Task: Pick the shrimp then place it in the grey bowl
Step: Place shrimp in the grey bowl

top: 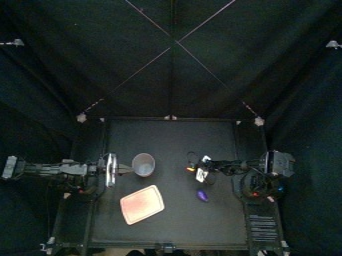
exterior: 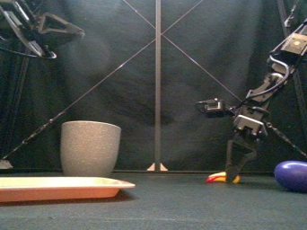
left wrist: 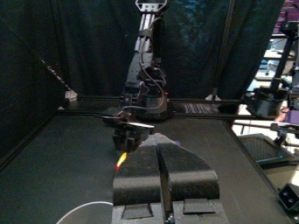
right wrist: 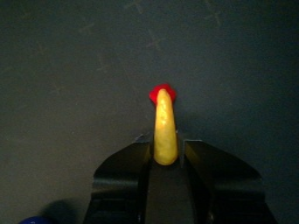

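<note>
The cup (exterior: 90,148) looks like the biggest hazard. It stands tall, well to the left of the right gripper (exterior: 240,169), so the carry must cross much of the table (top: 174,140). A low approach could knock its rim and tip it, and an off-centre release could bounce the toy off the lip. The tray (exterior: 60,188) lies in front of the cup, so a drop that falls short would likely land there instead. The blue toy (exterior: 292,175) sits near the right gripper, and a careless swing on the lift could set it rolling. The shrimp (right wrist: 166,122) lies low on the table's right half, its yellow body pinched between the right jaws and its red tail poking out beyond them. The body is thin and curved, so it may pivot or slip when raised. The left gripper (left wrist: 162,149), jaws pressed together, hangs at the table's left near the cup and could crowd the drop. The table is dark, flat and matte. Black curtains (top: 80,60) close the back and sides.
</note>
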Controlling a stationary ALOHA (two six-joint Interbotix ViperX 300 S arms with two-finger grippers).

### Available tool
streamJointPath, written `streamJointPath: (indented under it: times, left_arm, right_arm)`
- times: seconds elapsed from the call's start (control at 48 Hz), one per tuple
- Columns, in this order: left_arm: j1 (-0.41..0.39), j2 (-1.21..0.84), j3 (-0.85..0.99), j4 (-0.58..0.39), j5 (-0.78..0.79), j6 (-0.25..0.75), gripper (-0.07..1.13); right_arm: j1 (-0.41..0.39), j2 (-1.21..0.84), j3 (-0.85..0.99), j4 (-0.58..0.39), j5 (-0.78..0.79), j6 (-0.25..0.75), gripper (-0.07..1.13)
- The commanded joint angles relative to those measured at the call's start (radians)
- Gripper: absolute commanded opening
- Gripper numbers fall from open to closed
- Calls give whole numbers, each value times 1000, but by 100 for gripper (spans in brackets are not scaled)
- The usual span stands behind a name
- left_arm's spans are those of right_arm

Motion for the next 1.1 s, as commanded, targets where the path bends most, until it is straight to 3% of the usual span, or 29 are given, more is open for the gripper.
streamJointPath:
  times: [0.021,0.312,0.542,0.708,1.104]
  left_arm:
    - [-2,5,-12,0,-9,0,0]
    - [0,3,-12,0,-14,0,0]
    - [0,3,-12,0,-14,2,0]
    - [-2,3,-12,2,-14,2,0]
    - [0,5,-8,0,-14,0,0]
  right_arm:
    - [-2,-11,-23,2,-2,0,59]
    - [54,-98,-158,-14,-8,-8,58]
    - [95,-107,-342,-112,-69,-8,58]
    - [100,-12,-456,-164,-153,-3,58]
    - [115,236,-689,-164,-202,-2,61]
